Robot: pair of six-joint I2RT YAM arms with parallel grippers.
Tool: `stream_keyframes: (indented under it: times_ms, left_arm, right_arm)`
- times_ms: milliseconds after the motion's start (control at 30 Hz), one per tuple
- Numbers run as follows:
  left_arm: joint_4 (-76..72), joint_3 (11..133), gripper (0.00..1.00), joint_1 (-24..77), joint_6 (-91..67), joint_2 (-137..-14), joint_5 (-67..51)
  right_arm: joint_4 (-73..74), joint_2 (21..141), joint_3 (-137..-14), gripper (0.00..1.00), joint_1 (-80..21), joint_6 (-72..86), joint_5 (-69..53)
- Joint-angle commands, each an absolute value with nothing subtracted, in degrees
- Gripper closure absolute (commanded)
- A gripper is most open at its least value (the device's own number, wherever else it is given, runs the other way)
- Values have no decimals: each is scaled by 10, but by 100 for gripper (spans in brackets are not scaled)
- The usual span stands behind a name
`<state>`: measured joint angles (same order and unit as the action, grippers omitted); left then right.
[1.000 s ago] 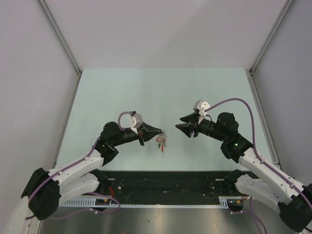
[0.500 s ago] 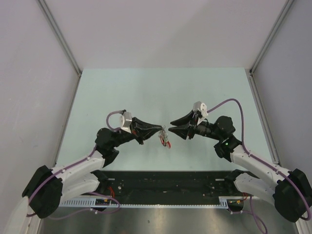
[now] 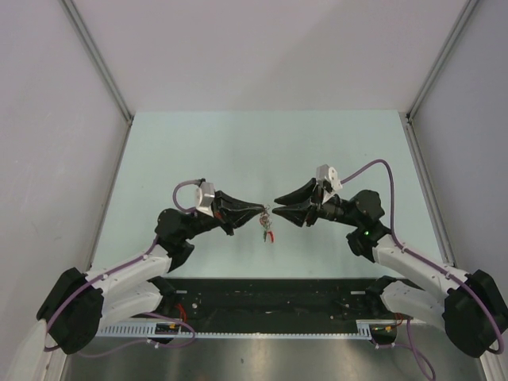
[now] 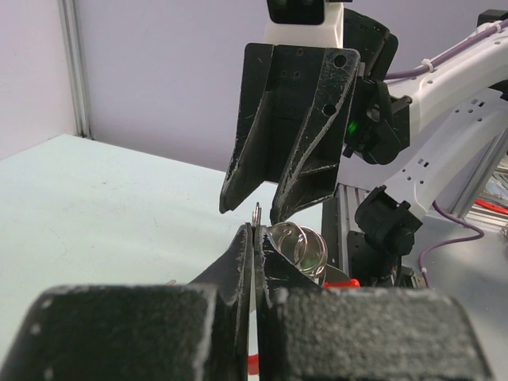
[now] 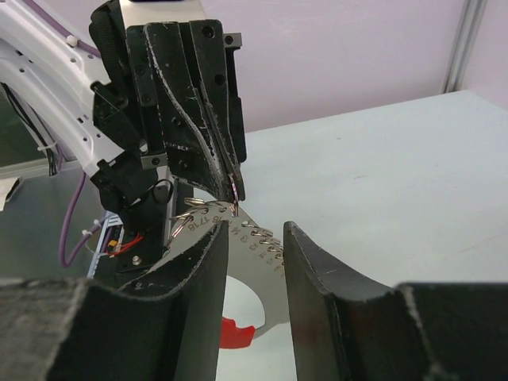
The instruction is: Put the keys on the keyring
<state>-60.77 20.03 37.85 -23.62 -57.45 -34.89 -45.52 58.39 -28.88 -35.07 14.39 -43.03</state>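
High above the white-walled pale-green table (image 3: 238, 151), left pincer (image 3: 259, 209) pinches the keyring (image 5: 254, 254); right pincer (image 3: 276, 205) gapes half-open.

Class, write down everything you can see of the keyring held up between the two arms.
The keyring is a pale grey fan-shaped tag, metal-looking, with numbers and small metal loops along its ridged arc and a red curved band below. It hangs above the table, pinched at its top edge by the shut left tool; the right tool's open fingers point at it.
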Motion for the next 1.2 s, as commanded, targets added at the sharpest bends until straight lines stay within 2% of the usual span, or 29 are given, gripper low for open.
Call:
stream_keyframes:
  times_ms: [0,533,833,1067,1167]
  left_arm:
    - [-650,214,100,376,-244,-574,-357]
    - [-645,218,100,377,-241,-579,-367]
    - [-647,218,100,377,-239,-584,-377]
    - [-646,218,100,380,-234,-588,-383]
    - [-646,217,100,381,-233,-590,-384]
  right_arm:
    - [-504,593,-294,64,-355,154,-445]
    - [-514,620,-307,71,-375,155,-454]
    - [-517,628,-311,83,-377,156,-454]
    - [-513,628,-315,86,-378,156,-459]
    - [-509,631,-316,92,-378,156,-461]
